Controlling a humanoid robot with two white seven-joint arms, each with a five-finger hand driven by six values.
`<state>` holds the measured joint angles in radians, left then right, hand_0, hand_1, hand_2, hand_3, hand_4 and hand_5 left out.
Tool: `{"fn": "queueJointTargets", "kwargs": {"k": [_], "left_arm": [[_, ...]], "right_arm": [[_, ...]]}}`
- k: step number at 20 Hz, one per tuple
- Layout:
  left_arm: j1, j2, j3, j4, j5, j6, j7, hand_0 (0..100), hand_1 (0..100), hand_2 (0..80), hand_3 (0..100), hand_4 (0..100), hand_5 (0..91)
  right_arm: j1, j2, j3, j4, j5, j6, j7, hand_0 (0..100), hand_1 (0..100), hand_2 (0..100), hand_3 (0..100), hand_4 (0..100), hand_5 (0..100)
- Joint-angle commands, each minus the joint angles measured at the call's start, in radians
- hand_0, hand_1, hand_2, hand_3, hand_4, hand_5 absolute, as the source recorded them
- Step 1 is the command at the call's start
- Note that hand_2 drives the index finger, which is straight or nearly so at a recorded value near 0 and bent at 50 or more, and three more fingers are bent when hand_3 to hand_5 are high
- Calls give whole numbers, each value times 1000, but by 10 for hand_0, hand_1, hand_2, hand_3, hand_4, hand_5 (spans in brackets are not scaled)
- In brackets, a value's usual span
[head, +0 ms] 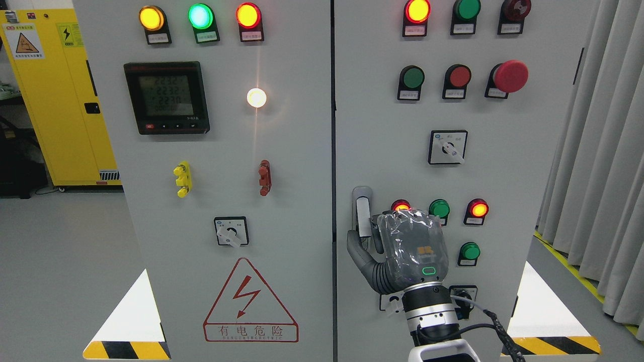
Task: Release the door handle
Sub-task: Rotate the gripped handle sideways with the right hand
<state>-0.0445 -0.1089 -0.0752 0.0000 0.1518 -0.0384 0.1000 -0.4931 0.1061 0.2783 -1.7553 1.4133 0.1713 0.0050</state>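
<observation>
- Right hand (pixel 397 246), grey and wrapped in clear plastic film, rises from the bottom edge right of centre; back of the hand faces the camera, knuckles against the right door.
- Its fingers are curled in toward the tall silver metal door handle (pixel 361 208) at the left edge of the right door; thumb (pixel 358 251) sticks out just below the handle. Cannot tell whether the fingers actually grip the handle or only rest beside it.
- Far left: yellow metal safety cabinet (pixel 60 100) stands behind the grey electrical cabinet (pixel 302 201).
- Left door: black digital meter (pixel 167 98) with lit display; a glowing white round lamp (pixel 256 97) to its right.
- Below the meter: yellow terminal block (pixel 181 179), then red terminal block (pixel 264 177); lower, a red triangular electric-hazard sign (pixel 250 301).
- Right door: large red mushroom-head stop button (pixel 509 76) at upper right.
- Far right: pale grey curtain (pixel 598 151) hangs beside the cabinet.
</observation>
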Motion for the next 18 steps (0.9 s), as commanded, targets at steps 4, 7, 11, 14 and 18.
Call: {"fn": "queueJointTargets", "kwargs": {"k": [4, 7, 11, 14, 18], "left_arm": [[0, 0, 0, -12, 0, 0, 0, 120, 556, 0, 0, 0, 0], [0, 0, 0, -12, 0, 0, 0, 120, 556, 0, 0, 0, 0], [0, 0, 0, -12, 0, 0, 0, 120, 556, 0, 0, 0, 0], [0, 0, 0, -12, 0, 0, 0, 120, 556, 0, 0, 0, 0], [0, 0, 0, -12, 0, 0, 0, 120, 556, 0, 0, 0, 0]], "right_arm": [[4, 0, -4, -13, -1, 0, 0, 590, 410, 978, 1000, 1000, 1000], [4, -2, -4, -13, -1, 0, 0, 597, 409, 976, 1000, 1000, 1000], [5, -2, -7, -16, -1, 0, 0, 631, 414, 976, 1000, 1000, 1000], [5, -2, -7, -16, 1, 7, 0, 655, 419, 977, 1000, 1000, 1000], [4, -3, -7, -18, 1, 16, 0, 662, 428, 974, 1000, 1000, 1000]]}}
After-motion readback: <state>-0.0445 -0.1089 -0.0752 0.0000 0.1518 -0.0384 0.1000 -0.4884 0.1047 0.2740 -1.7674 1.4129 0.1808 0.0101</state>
